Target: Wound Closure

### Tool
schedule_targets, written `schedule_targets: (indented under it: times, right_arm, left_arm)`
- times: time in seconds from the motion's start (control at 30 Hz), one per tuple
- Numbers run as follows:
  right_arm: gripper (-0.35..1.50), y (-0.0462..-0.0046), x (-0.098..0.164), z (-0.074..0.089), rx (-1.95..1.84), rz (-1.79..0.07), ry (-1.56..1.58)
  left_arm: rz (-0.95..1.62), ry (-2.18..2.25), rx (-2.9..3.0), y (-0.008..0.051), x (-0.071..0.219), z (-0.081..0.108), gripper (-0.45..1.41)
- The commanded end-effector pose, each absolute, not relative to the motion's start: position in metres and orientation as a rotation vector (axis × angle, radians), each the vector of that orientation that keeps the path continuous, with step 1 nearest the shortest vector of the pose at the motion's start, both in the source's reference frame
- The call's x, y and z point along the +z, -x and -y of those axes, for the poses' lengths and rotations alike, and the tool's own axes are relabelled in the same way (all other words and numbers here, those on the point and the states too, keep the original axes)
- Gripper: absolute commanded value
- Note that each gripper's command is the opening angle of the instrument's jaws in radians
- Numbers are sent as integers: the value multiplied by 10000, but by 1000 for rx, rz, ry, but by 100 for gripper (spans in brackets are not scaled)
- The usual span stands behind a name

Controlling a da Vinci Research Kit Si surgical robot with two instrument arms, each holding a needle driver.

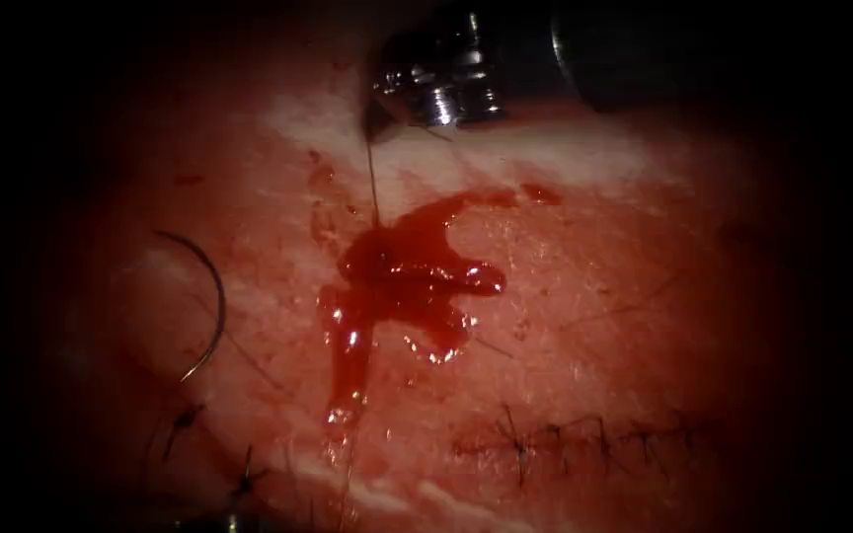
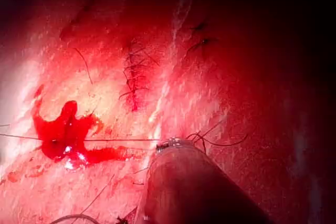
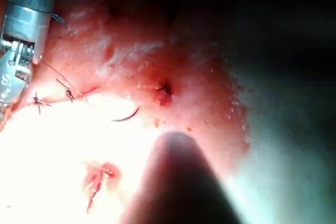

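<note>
My right tool [image 1: 379, 116] reaches in over the far side of the tissue [image 1: 644, 296], its jaws shut on the thread [image 1: 372, 183]. The thread runs taut from them down into a pool of red fluid [image 1: 397, 281]. The curved needle [image 1: 211, 306] lies loose on the tissue's surface left of the pool; neither tool holds it. It also appears as a dark arc [image 3: 126, 116]. The thread [image 2: 121, 140] crosses the fluid [image 2: 65, 140] and reaches the tip of my left tool's shaft [image 2: 184, 182], which hides the jaws. The left tool's wrist [image 3: 14, 61] stands by dark knots [image 3: 68, 95].
A closed stretch of cut with several dark stitches [image 1: 584, 439] lies near and right of the pool, also visible as a stitched line [image 2: 134, 74]. Two knots with loose ends [image 1: 185, 419] sit near left. A small dark puncture [image 3: 165, 90] marks the tissue.
</note>
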State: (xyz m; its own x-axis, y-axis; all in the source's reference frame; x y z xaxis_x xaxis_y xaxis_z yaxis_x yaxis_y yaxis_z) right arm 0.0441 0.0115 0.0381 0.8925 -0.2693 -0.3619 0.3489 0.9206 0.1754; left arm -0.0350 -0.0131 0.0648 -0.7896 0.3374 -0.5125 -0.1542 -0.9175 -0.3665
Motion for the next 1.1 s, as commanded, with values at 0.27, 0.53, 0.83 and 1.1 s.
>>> schedule_targets:
  times: [0.27,0.53,0.83,1.1]
  right_arm:
    - [96,-425,382,-108,-77,-425,-149]
    - [133,-378,369,-117,23,-422,-22]
    - [131,-324,351,-100,250,-582,-9]
    - [146,-307,329,-93,446,-662,16]
  left_arm:
    - [388,852,2686,337,618,92,-45]
    - [302,830,2681,319,584,34,-45]
    - [197,817,2703,300,555,-30,-45]
    - [152,789,2740,299,566,-58,-45]
